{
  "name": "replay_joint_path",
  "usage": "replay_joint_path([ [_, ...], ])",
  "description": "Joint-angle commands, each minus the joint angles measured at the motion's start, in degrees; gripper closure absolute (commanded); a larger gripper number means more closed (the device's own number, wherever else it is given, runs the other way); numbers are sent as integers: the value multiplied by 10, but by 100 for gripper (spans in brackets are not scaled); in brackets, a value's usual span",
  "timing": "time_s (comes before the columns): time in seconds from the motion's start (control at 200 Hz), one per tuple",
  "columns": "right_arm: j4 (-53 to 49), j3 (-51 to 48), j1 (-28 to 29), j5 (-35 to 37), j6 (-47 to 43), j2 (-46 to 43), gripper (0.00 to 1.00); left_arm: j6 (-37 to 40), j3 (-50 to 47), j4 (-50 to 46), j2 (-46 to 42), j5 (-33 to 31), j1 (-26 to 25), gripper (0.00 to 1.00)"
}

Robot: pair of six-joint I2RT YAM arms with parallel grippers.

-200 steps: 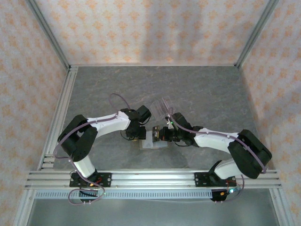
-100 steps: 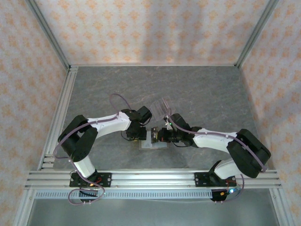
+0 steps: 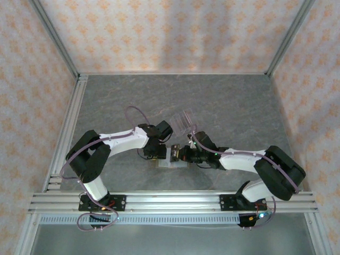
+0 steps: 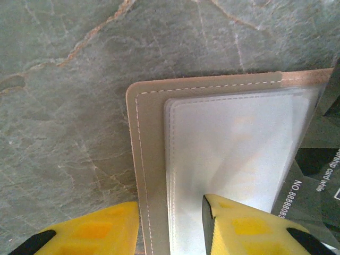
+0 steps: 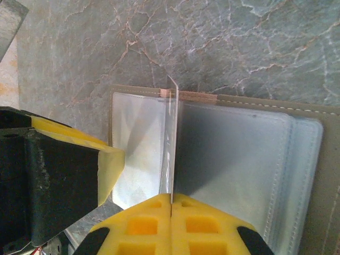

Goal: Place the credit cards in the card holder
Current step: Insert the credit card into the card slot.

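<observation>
Top camera: the card holder (image 3: pixel 173 162) lies open on the grey table (image 3: pixel 239 106), low in the middle of the frame, right where the two arms meet. The left gripper (image 3: pixel 161 154) comes at it from the left and the right gripper (image 3: pixel 178 154) from the right. A clear slotted stand (image 3: pixel 182 121) sits just above them.

Left wrist camera: the holder's tan stitched border (image 4: pixel 151 133) and its cloudy plastic pockets take up the middle and right. The two yellow fingers (image 4: pixel 239 226) at the bottom edge are spread apart, not clamped on anything; one is over bare table and the other is over a pocket. A dark card (image 4: pixel 305 183) with white print peeks in at the lower right – can't tell if it's in a pocket.

Right wrist camera: the fingers are pinched tight at the bottom centre on the dark card (image 5: pixel 171 138), which stands upright on edge above the open holder. The left gripper's yellow finger (image 5: pixel 109 170) pokes in from the lower left.
</observation>
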Motion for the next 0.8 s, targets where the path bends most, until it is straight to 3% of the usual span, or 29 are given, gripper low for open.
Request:
replay_joint_path([
  [0.0, 21, -8, 4, 10, 13, 3, 100, -1, 9, -20, 6, -18, -4, 63],
  [0.796, 125, -24, 4, 12, 76, 55, 100, -12, -11, -13, 0, -12, -13, 66],
])
